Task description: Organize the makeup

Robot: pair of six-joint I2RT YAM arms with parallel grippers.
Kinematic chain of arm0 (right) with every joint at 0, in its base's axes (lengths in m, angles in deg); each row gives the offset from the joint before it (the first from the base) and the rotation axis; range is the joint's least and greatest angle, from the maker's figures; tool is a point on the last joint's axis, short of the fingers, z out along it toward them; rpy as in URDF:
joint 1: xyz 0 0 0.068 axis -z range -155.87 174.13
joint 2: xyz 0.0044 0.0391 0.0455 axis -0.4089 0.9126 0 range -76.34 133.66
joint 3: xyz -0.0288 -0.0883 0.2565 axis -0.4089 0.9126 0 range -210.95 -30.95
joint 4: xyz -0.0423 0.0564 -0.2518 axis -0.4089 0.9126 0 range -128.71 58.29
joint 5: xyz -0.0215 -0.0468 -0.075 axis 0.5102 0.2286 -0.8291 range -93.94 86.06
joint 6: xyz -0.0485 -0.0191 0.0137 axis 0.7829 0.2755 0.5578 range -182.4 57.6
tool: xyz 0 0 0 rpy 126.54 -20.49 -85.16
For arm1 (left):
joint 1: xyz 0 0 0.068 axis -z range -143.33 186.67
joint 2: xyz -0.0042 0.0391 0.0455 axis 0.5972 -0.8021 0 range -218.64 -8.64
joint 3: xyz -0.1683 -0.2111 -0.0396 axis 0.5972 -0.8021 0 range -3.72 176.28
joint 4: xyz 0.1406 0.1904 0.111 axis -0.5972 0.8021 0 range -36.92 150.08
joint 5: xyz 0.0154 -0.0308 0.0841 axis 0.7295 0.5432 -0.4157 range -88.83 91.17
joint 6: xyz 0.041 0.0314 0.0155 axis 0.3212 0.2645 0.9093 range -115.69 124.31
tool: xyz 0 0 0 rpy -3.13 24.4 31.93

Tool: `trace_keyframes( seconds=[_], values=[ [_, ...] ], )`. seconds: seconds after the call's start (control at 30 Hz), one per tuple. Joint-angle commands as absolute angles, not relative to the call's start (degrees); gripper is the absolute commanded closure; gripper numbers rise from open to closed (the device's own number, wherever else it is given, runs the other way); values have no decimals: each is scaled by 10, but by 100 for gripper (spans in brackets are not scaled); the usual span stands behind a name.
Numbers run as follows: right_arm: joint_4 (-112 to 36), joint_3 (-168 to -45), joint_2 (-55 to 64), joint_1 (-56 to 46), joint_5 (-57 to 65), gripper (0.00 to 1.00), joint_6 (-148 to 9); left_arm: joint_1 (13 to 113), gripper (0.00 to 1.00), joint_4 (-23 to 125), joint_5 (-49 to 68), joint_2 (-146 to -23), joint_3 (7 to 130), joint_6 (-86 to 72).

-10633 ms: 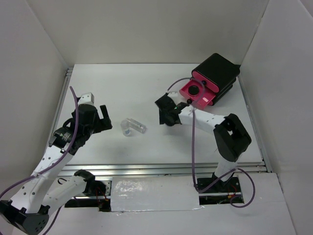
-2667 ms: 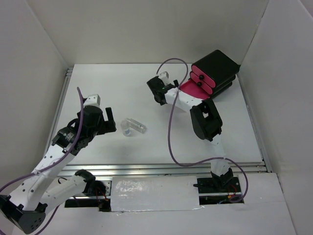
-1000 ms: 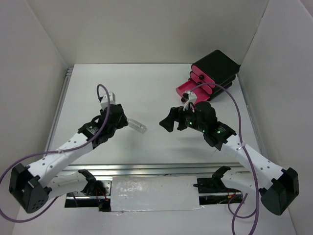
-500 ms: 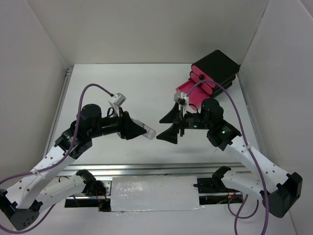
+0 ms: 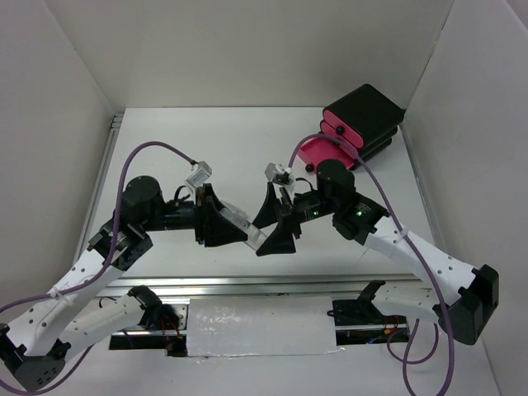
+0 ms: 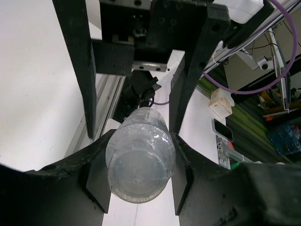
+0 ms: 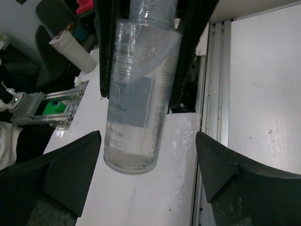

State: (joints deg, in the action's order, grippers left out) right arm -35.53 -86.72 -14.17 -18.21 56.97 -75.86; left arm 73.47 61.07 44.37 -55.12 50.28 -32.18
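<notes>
Black box (image 5: 363, 115) sits far right, one pink drawer (image 5: 318, 153) open. Left gripper (image 5: 224, 224) clamps the clear tube (image 5: 245, 225) above the table (image 5: 181, 140); right gripper (image 5: 276, 227) gapes wide at its free end. The tube's grey label (image 7: 136, 101) carries fine print, seemingly too blurred to read.

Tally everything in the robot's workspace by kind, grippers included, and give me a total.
Clear vials: 2
Black box with pink drawers: 1
Grippers: 2 (left gripper, right gripper)
Total: 5
</notes>
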Motion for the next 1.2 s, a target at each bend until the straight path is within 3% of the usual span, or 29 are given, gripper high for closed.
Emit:
trace_keyframes(
  seconds=[0.0, 0.17, 0.4, 0.43, 0.47, 0.53, 0.57, 0.63, 0.67, 0.7, 0.73, 0.83, 0.93, 1.07, 1.17],
  values=[
    [-354, -908, -134, -215, 579, 13, -757, 736, 100, 571, 470, -555, 516, -326],
    [-325, -944, -120, -227, 550, 26, -747, 737, 100, 600, 470, -553, 523, -310],
    [-223, -991, -81, -253, 515, 70, -701, 737, 96, 656, 446, -553, 541, -278],
    [-219, -990, -79, -256, 506, 79, -698, 737, 82, 660, 435, -556, 545, -275],
    [-224, -985, -79, -257, 474, 85, -703, 737, 56, 674, 428, -557, 555, -272],
    [-234, -974, -84, -256, 443, 94, -721, 737, 39, 685, 400, -564, 573, -270],
    [-244, -970, -86, -257, 437, 98, -725, 737, 39, 690, 396, -567, 580, -266],
    [-262, -957, -92, -257, 440, 99, -745, 737, 39, 690, 375, -575, 593, -271],
    [-281, -953, -95, -257, 441, 100, -751, 737, 32, 686, 367, -579, 597, -273],
    [-285, -950, -96, -257, 423, 100, -758, 737, 21, 688, 360, -586, 603, -273],
    [-279, -950, -95, -257, 407, 100, -765, 737, 1, 694, 337, -588, 614, -277],
    [-261, -959, -79, -256, 360, 100, -766, 737, 1, 693, 308, -587, 637, -290],
    [-244, -963, -65, -251, 286, 100, -771, 737, 1, 724, 208, -577, 677, -313],
    [-187, -985, -52, -239, 125, 100, -749, 737, 1, 853, -91, -572, 753, -386],
    [-126, -1023, -24, -224, -46, 100, -715, 737, 1, 931, -179, -570, 783, -397]
  ],
)
